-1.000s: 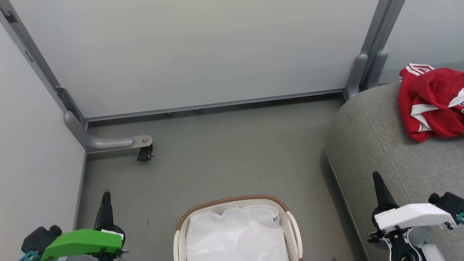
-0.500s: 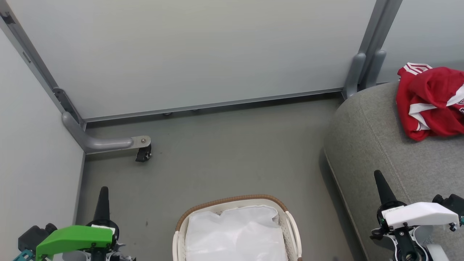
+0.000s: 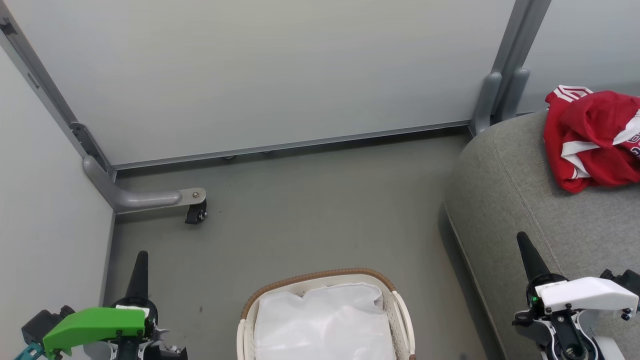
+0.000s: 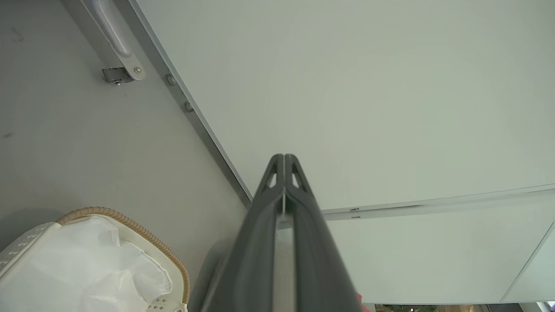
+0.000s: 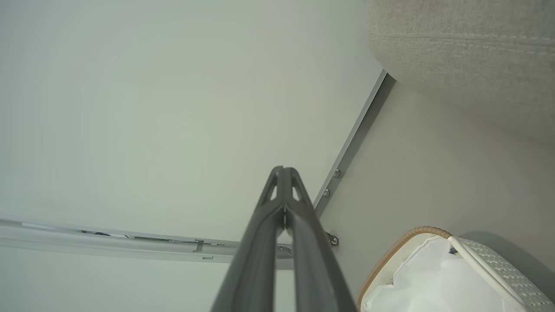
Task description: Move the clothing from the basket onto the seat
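compared with one second ago, the whole head view has shifted slightly, so the camera has moved; the arrangement of things is unchanged. the grey seat (image 3: 525,200) stands to the right of the basket (image 3: 320,275), apart from it. the clothing (image 3: 595,135), red with white stripes, remains bunched on the seat, well apart from the basket, to its right and beyond it. the basket stands on the floor (image 3: 325,210) and holds the white liner (image 3: 320,325) as before. the left gripper (image 3: 140,255) is left of the basket, above the floor, with its green housing now slightly higher in the head view. the right gripper (image 3: 522,235) is right of the basket, over the seat's edge. on both grippers the fingers are pressed together tip to tip, gripping nothing and touching nothing.
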Controlling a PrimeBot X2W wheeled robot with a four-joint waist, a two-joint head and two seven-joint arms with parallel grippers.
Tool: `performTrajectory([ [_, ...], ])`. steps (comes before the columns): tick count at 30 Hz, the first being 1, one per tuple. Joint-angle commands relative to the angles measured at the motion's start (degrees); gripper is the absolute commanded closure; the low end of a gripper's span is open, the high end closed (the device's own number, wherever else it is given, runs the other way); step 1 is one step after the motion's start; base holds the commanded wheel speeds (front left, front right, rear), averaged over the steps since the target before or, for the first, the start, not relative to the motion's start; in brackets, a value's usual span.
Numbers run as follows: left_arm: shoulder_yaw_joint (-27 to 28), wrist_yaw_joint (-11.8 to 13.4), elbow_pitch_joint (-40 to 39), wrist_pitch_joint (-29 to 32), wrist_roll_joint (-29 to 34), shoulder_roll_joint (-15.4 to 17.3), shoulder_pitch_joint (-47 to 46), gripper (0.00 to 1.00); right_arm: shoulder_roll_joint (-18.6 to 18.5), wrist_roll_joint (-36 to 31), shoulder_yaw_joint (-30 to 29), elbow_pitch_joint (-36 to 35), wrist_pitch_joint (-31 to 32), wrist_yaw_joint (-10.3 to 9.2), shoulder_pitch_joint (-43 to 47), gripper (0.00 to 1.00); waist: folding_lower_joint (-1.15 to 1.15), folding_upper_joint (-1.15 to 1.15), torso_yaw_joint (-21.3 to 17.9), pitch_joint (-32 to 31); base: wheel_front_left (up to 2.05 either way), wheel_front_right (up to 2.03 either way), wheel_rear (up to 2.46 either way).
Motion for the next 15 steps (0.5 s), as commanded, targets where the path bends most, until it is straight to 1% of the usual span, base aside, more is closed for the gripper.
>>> performTrajectory([
  [1, 0.5, -0.5, -0.6, 0.3, -1.3, 0.3, -1.6, 1.0, -0.4, 1.5, -0.3, -0.6, 0.5, -0.02, -0.9, 1.0, 0.0, 0.0, 0.0, 0.0, 0.0, 0.0, 0.0],
  [15, 1.2, -0.9, -0.5, 2.0, -7.1, 0.3, -2.3, 1.0, -0.4, 8.0, -0.8, -1.1, 2.1, -0.03, -0.9, 1.0, 0.0, 0.0, -0.4, 0.0, 0.0, 0.0, 0.0],
])
